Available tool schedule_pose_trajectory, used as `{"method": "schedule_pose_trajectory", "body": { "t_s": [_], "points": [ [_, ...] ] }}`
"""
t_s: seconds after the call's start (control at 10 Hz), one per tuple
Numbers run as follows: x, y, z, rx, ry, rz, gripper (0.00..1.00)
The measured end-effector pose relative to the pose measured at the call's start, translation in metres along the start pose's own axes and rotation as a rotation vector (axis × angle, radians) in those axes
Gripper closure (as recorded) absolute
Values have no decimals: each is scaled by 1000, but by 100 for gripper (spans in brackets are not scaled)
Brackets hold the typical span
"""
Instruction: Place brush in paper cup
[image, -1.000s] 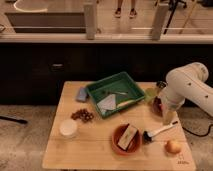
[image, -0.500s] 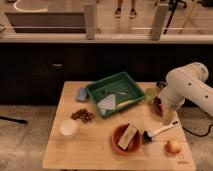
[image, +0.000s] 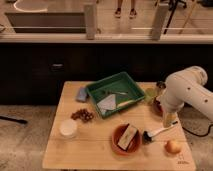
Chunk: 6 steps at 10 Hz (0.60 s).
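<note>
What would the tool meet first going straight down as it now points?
Probably the brush: the tool hangs right above its white handle near the table's right edge, though depth is unclear.

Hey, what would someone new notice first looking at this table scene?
The bulky white arm at the right of the table, its open hand close over the brush. Then the bright green tray at the back centre and the orange-brown bowl near the front, with the white paper cup off to the left.

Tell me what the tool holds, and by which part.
Nothing. The open tool hangs over the white handle of the slim black-headed brush, which lies on the wooden table.
</note>
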Motion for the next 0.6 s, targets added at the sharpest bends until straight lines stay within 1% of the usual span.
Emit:
{"method": "schedule_pose_trajectory", "body": {
  "t_s": [0.2, 0.3, 0.5, 0.6],
  "points": [
    [7, 4, 8, 8, -12, -33, 16],
    [14, 6, 14, 3, -15, -53, 16],
    [28, 10, 25, -11, -13, -85, 16],
    [36, 14, 32, -27, -14, -101, 16]
  ]
}}
